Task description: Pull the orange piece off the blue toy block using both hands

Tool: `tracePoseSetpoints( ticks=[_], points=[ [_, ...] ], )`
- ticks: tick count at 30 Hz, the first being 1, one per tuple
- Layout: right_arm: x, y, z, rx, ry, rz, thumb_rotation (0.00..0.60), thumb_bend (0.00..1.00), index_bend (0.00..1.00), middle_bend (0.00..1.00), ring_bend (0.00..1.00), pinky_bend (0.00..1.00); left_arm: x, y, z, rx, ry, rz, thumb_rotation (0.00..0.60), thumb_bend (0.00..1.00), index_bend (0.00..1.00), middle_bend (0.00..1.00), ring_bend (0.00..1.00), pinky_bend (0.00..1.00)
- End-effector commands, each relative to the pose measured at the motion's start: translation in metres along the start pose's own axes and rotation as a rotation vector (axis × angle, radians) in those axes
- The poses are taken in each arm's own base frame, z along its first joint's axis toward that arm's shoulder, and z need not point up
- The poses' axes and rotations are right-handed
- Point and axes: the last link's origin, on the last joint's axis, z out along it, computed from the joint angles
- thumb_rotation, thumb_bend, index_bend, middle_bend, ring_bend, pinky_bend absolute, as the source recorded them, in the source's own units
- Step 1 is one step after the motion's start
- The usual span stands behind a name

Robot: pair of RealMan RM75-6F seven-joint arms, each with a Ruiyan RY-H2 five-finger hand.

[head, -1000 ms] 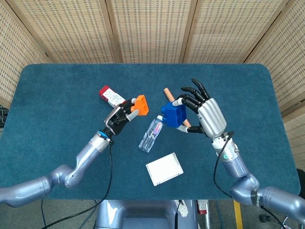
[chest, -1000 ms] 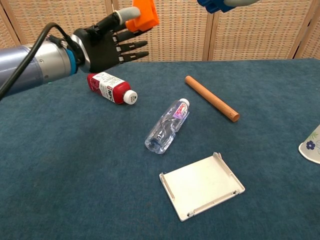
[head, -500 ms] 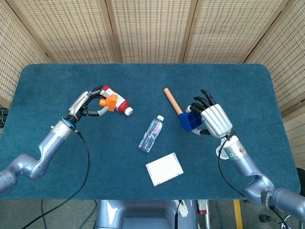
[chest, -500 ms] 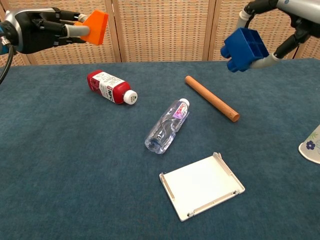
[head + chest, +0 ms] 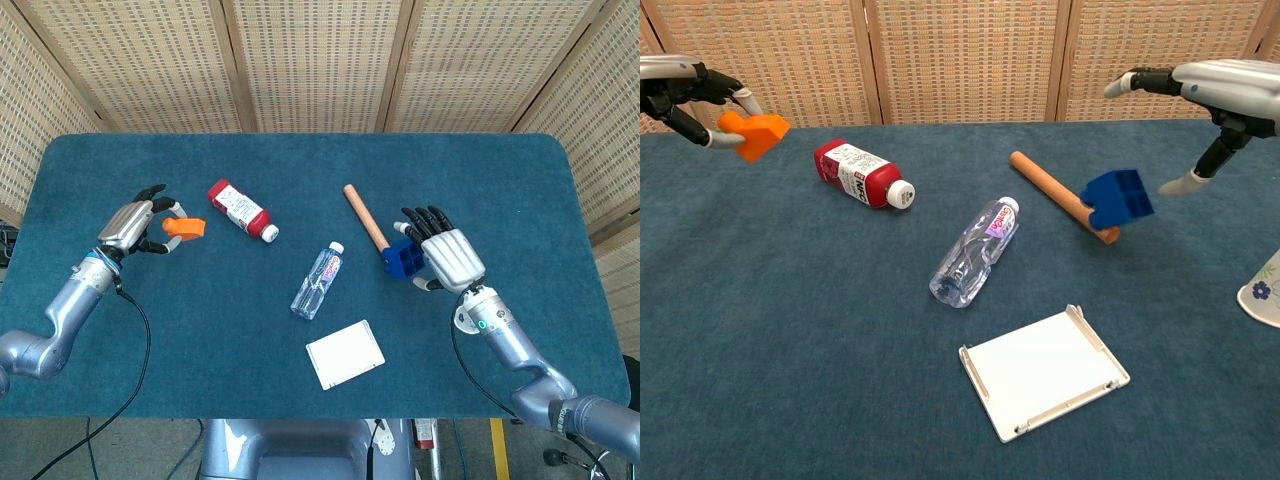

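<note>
Orange piece (image 5: 760, 135) pinched by left robot hand (image 5: 133, 223); blue toy block (image 5: 1117, 198) seen below spread-fingered right robot hand (image 5: 447, 256), grip unclear.

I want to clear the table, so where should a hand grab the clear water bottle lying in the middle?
Grip the clear water bottle around its ribbed middle, coming from above, fingers across its width. It lies flat on its side, cap toward the wooden stick, with free cloth both sides.

Head view overhead, chest view low, sharing table (image 5: 300, 170)
</note>
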Motion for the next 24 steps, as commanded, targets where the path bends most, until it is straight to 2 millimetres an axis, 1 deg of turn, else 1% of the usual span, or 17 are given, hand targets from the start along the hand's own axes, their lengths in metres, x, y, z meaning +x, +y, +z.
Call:
tracePoseSetpoints(
  ticks=[1, 4, 7, 10, 11, 13, 16, 18, 20, 24],
  points=[
    [0.007, 0.0, -0.004, -0.006, 0.009, -0.005, 0.6, 0.0, 0.02, 0.0, 0.0, 0.0, -0.004, -0.004, -0.002, 0.014, 0.011, -0.016, 0.6, 0.14, 0.0, 0.0, 0.0, 0.0],
    [0.013, 0.001, -0.009, -0.002, 0.032, -0.002, 0.6, 0.0, 0.02, 0.0, 0.0, 0.0, -0.003, -0.006, -0.005, 0.017, 0.014, -0.018, 0.6, 0.12, 0.0, 0.0, 0.0, 0.0],
    [0.02, 0.003, -0.021, 0.001, 0.064, 0.02, 0.6, 0.0, 0.02, 0.0, 0.0, 0.0, 0.002, -0.008, -0.013, 0.016, 0.024, -0.036, 0.6, 0.11, 0.0, 0.0, 0.0, 0.0],
    [0.025, 0.011, -0.04, -0.006, 0.109, 0.022, 0.6, 0.0, 0.02, 0.0, 0.0, 0.0, 0.012, -0.011, -0.028, 0.008, 0.04, -0.011, 0.6, 0.1, 0.0, 0.0, 0.0, 0.0],
    [0.025, 0.017, -0.05, -0.016, 0.122, 0.03, 0.6, 0.0, 0.02, 0.0, 0.0, 0.0, 0.018, -0.013, -0.036, 0.007, 0.055, 0.001, 0.6, 0.09, 0.0, 0.0, 0.0, 0.0],
    [0.025, 0.023, -0.062, -0.028, 0.136, 0.044, 0.6, 0.0, 0.02, 0.0, 0.0, 0.0, 0.026, -0.016, -0.049, 0.005, 0.084, 0.01, 0.6, 0.09, 0.0, 0.0, 0.0, 0.0],
    [0.023, 0.035, -0.086, -0.054, 0.156, 0.043, 0.6, 0.0, 0.0, 0.0, 0.0, 0.0, 0.038, -0.022, -0.077, 0.011, 0.165, 0.033, 0.6, 0.09, 0.0, 0.0, 0.0, 0.0],
    [0.022, 0.044, -0.103, -0.07, 0.158, 0.001, 0.6, 0.0, 0.0, 0.0, 0.0, 0.0, 0.043, -0.03, -0.099, 0.036, 0.227, 0.079, 0.6, 0.08, 0.0, 0.0, 0.0, 0.0],
    [0.02, 0.049, -0.119, -0.091, 0.161, -0.014, 0.6, 0.0, 0.0, 0.0, 0.0, 0.0, 0.041, -0.037, -0.122, 0.073, 0.281, 0.084, 0.6, 0.08, 0.0, 0.0, 0.0, 0.0],
    [0.015, 0.053, -0.148, -0.122, 0.164, -0.021, 0.6, 0.0, 0.0, 0.0, 0.0, 0.0, 0.033, -0.045, -0.172, 0.139, 0.369, 0.048, 0.6, 0.08, 0.0, 0.0, 0.0, 0.0]
  ],
)
